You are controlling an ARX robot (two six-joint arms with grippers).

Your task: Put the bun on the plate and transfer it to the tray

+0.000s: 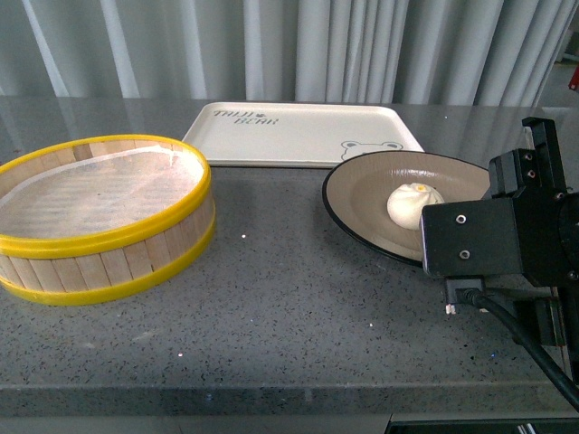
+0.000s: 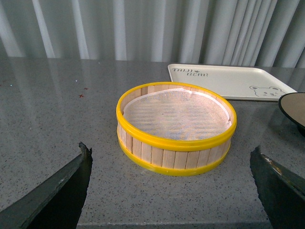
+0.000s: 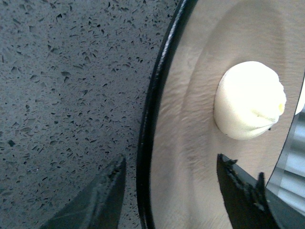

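The white pleated bun (image 1: 414,204) rests in the middle of the tan-brown, black-rimmed plate (image 1: 362,185) on the right of the counter. Behind it lies the cream tray (image 1: 298,134) with lettering and a bear face. My right arm's black body covers the plate's near right edge in the front view. In the right wrist view the right gripper (image 3: 171,188) is open and straddles the plate's rim (image 3: 150,119), one finger outside, one over the plate, with the bun (image 3: 248,100) just beyond. The left gripper (image 2: 171,183) is open over bare counter, apart from everything.
A yellow-rimmed wooden steamer basket (image 1: 99,217) lined with white paper stands at the left, directly ahead of the left gripper as the basket (image 2: 175,126) shows. The tray (image 2: 228,81) lies beyond it. Grey speckled counter runs to a front edge; curtains hang behind.
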